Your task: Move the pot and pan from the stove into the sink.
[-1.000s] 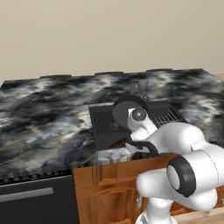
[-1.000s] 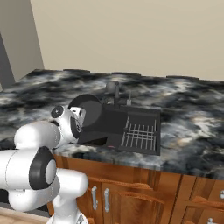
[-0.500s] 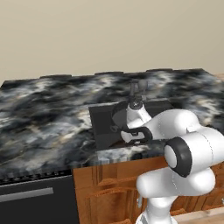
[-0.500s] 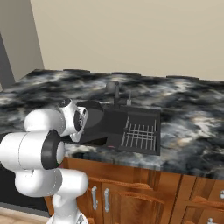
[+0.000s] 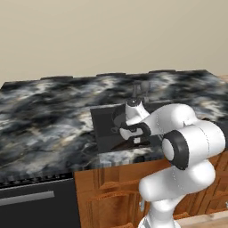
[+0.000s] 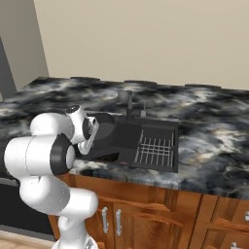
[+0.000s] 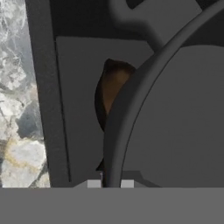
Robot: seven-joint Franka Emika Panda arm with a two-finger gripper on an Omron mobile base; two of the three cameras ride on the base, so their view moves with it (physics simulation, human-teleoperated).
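Note:
My gripper (image 7: 110,183) is shut on the rim of the dark grey pot (image 7: 175,131), which hangs tilted over the left part of the sink (image 6: 146,127). The left base view shows the gripper (image 5: 132,137) low over the basin (image 5: 101,129), with the pot (image 5: 119,116) just behind the hand. From the right base view the pot (image 6: 104,131) faces the camera beside the gripper (image 6: 87,141). The pan (image 7: 113,89), brown inside, lies on the sink floor below the pot, mostly hidden by it. The stove is out of view.
A slim grey faucet (image 6: 127,99) stands at the sink's back edge. A wire rack (image 6: 155,148) lies in the right part of the basin. Marbled countertop (image 5: 44,116) surrounds the sink, with wooden cabinets (image 6: 146,214) below.
The arm's elbow has swung up and toward the sink's front. The pot stays in the grip over the left of the basin, a little lower.

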